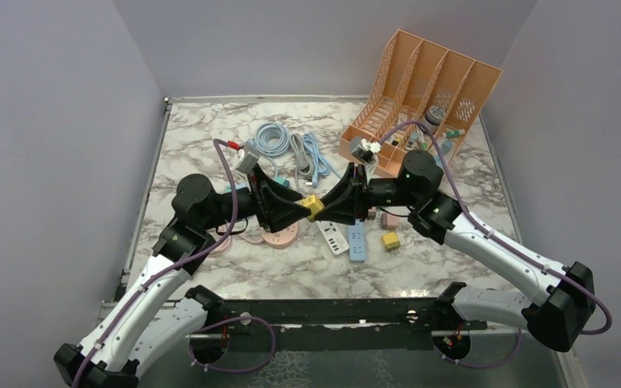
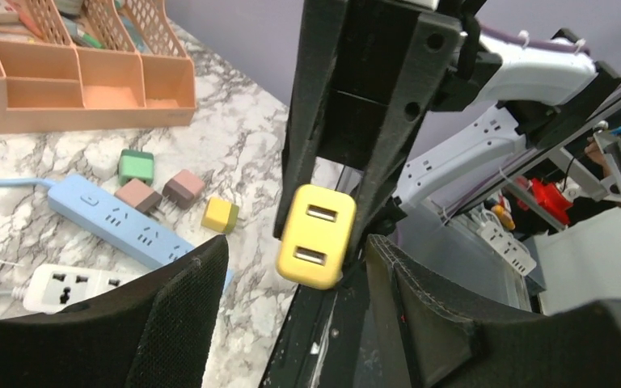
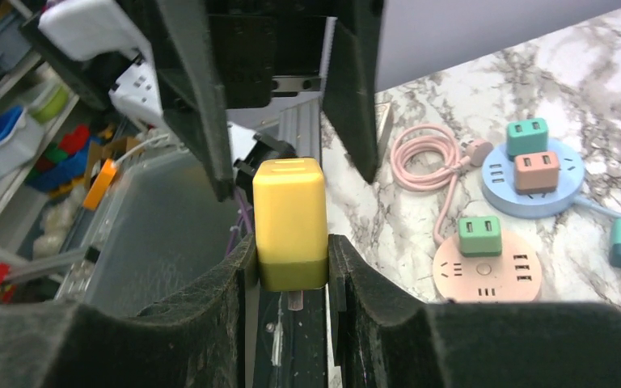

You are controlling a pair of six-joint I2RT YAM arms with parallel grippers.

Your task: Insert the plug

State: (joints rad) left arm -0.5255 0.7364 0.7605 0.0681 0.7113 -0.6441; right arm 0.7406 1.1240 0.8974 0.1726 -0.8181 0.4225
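The plug [image 1: 313, 206] is a yellow cube adapter with two slots on its face, held above the table's middle where both arms meet. My right gripper [image 3: 289, 252] is shut on its lower part, and a metal prong shows below the plug [image 3: 289, 212]. My left gripper [image 2: 297, 246] is open, its fingers [image 2: 186, 299] standing to either side of the plug [image 2: 315, 236] without touching it. In the top view the left gripper [image 1: 295, 210] and the right gripper [image 1: 329, 208] face each other tip to tip.
A pink round socket hub [image 3: 487, 267] carries a green plug, and a blue round hub [image 3: 534, 182] carries two. A blue power strip [image 1: 357, 241] and a white one [image 1: 333, 237] lie below the grippers. Loose plugs [image 1: 390, 241], coiled cables [image 1: 283, 145] and an orange file rack [image 1: 420, 97] lie nearby.
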